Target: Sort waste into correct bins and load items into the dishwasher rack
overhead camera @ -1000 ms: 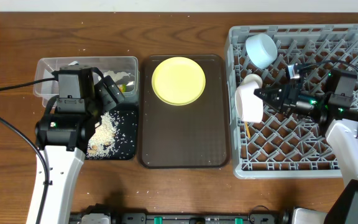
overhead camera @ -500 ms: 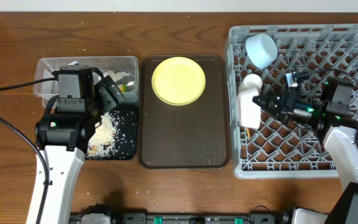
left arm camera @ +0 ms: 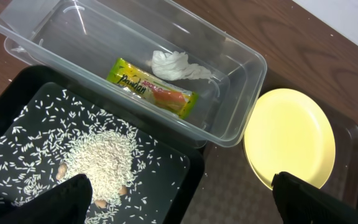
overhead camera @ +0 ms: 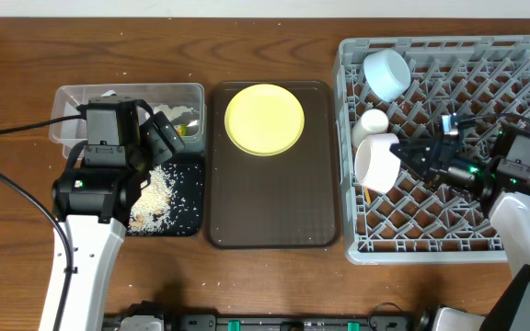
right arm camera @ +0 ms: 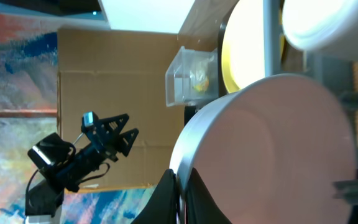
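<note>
View from overhead: round yellow plate (overhead camera: 264,119) on the far half of the dark brown rectangular serving tray (overhead camera: 270,211). Right of that tray, large grey plastic dishwasher rack (overhead camera: 431,252) holding a light blue bowl (overhead camera: 386,74) at the far end, a small white cup (overhead camera: 374,120) just nearer, and a pale pinkish-white bowl (overhead camera: 375,164) tipped on edge beside the cup. Right fingers (overhead camera: 403,149) clenched on that bowl's rim. Left of the tray, clear plastic rectangular tub (overhead camera: 67,119) farther back and shallow black rectangular tray (overhead camera: 187,221) nearer, with loose white rice grains (overhead camera: 150,193) in the latter. Left fingers (overhead camera: 166,136) over both, released. Brown wooden counter (overhead camera: 17,230) beneath.

Left wrist view: small yellow-green snack wrapper (left arm camera: 152,88) and crumpled white tissue (left arm camera: 176,65) inside the tub (left arm camera: 241,81); rice (left arm camera: 98,162) heaped in the black tray (left arm camera: 185,168); left fingers (left arm camera: 73,196) wide apart, grasping nothing.

Right wrist view: pinkish-white bowl (right arm camera: 272,143) close up, rim pinched between the right fingers (right arm camera: 166,193).
</note>
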`<control>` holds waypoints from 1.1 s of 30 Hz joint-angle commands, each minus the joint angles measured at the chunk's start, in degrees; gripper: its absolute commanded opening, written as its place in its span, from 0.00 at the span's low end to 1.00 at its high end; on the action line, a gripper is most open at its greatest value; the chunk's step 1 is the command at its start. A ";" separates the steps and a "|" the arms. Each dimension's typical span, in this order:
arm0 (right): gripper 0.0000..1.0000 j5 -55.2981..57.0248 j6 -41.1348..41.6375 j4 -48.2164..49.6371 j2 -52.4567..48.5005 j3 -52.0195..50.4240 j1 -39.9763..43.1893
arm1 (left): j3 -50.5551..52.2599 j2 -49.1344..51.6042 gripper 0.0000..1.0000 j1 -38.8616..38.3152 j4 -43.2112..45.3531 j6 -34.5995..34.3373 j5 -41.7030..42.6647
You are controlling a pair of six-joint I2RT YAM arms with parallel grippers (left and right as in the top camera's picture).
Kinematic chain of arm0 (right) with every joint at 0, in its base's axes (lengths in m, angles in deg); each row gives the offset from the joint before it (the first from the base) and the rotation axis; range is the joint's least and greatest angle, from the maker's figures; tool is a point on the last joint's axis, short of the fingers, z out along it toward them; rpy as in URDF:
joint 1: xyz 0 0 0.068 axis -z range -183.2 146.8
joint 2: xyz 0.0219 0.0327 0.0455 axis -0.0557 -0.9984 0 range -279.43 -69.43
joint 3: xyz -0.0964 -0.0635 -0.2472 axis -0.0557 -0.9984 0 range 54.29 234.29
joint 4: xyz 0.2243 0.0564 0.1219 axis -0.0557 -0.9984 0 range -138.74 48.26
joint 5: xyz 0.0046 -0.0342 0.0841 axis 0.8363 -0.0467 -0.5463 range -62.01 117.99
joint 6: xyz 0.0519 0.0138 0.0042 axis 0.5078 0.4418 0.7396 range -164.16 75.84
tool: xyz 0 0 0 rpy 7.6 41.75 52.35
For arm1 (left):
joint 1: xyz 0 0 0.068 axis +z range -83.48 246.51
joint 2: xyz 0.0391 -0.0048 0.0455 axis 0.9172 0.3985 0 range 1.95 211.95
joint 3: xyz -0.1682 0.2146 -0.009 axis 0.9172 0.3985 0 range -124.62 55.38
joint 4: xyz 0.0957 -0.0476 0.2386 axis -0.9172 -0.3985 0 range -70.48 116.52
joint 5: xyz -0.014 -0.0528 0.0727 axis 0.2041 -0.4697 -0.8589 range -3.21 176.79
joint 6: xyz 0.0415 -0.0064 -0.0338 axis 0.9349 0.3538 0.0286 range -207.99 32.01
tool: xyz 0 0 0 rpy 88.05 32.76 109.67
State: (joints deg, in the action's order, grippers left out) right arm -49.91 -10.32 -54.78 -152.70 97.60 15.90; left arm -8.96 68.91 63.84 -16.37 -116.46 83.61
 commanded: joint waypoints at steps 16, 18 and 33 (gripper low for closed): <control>0.40 16.68 -5.68 -0.33 -0.33 -0.26 3.02 | -0.72 -0.24 0.95 0.24 0.02 0.35 -0.28; 0.42 18.60 -5.68 -0.46 -0.33 -0.26 3.02 | -0.72 -0.24 0.95 0.24 0.02 0.35 -0.31; 0.70 28.61 -8.24 -1.09 -0.33 -0.24 3.02 | -0.72 -0.24 0.95 0.24 0.02 0.35 -0.28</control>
State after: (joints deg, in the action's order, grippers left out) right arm -23.38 -16.83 -55.96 -152.72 97.56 18.43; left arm -8.96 68.91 63.84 -16.35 -116.46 83.61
